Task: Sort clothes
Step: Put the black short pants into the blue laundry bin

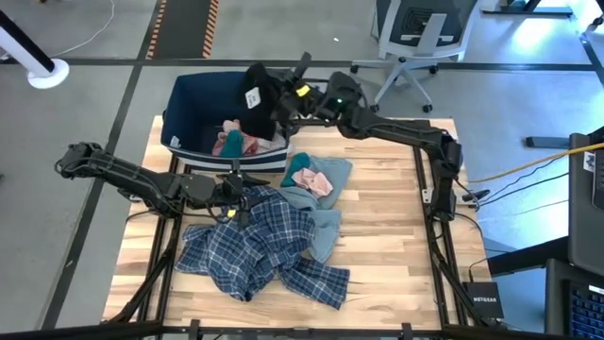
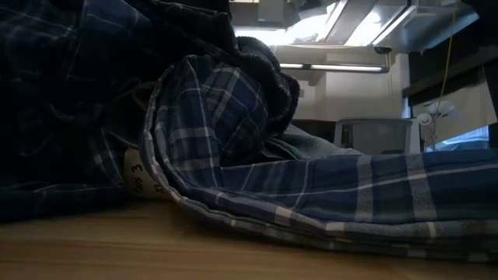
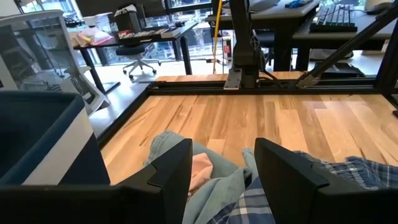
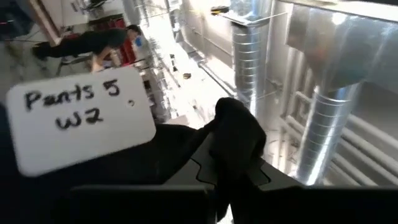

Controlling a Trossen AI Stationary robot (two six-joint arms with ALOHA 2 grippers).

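While my right claw (image 1: 269, 102) hangs over the dark blue bin (image 1: 193, 104) at the far side of the desk (image 1: 387, 236), it is clenched on a black garment (image 1: 260, 90) with a white tag (image 4: 78, 121). In the right wrist view the black cloth is pinched between my two fingers and the tag reads "Pants 5 W2". The garment hangs directly below the claw, and the open mouth of the bin is directly below the garment. So, as I judge it, the coming move turns on this vertical line: the bin is straight down, not to a side, and I need only to lower a little and let go. Inside the bin some pink pieces (image 1: 247, 142) and a teal piece (image 1: 230, 144) lie already against the near wall.

My left claw (image 1: 231, 203) is released, its fingers standing apart and grasping nothing. It hovers well above the far edge of the big plaid shirt (image 1: 255, 250), which spreads over the near half of the desk. Just in front of it, toward the right arm, lies a light grey-blue garment (image 1: 321, 194) with another pink piece (image 1: 311, 181) on top. For these clothes the left arm is clearly the nearer one.
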